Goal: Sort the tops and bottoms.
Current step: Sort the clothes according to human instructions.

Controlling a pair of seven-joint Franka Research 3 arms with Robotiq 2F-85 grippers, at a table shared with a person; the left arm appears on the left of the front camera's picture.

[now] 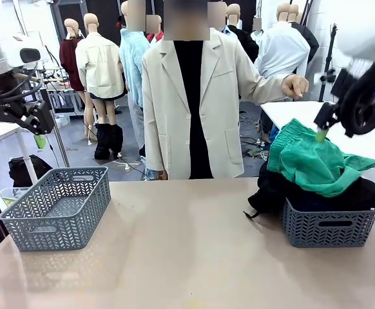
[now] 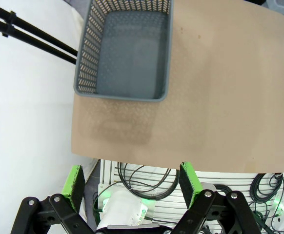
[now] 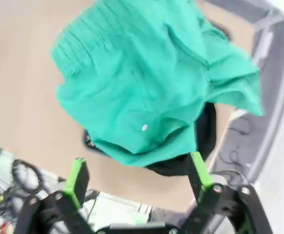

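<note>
I see the soft bright green fabric shorts (image 1: 316, 164) heaped on dark clothing (image 1: 271, 190) in the grey plastic basket at right (image 1: 329, 225), hiding most of what lies beneath. My right gripper (image 3: 138, 176) hangs just above them, jaws apart, holding nothing. My left gripper (image 2: 132, 181), jaws wide, hovers above the empty grey lattice basket at left (image 2: 125, 95). A person in a cream jacket (image 1: 194, 103) stands at the far side.

You've got 2 baskets: left basket (image 1: 57, 206) sits bare, shorts (image 1: 313, 161) piled on right basket (image 1: 329, 225) (over other clothes (image 1: 271, 190)).
</note>
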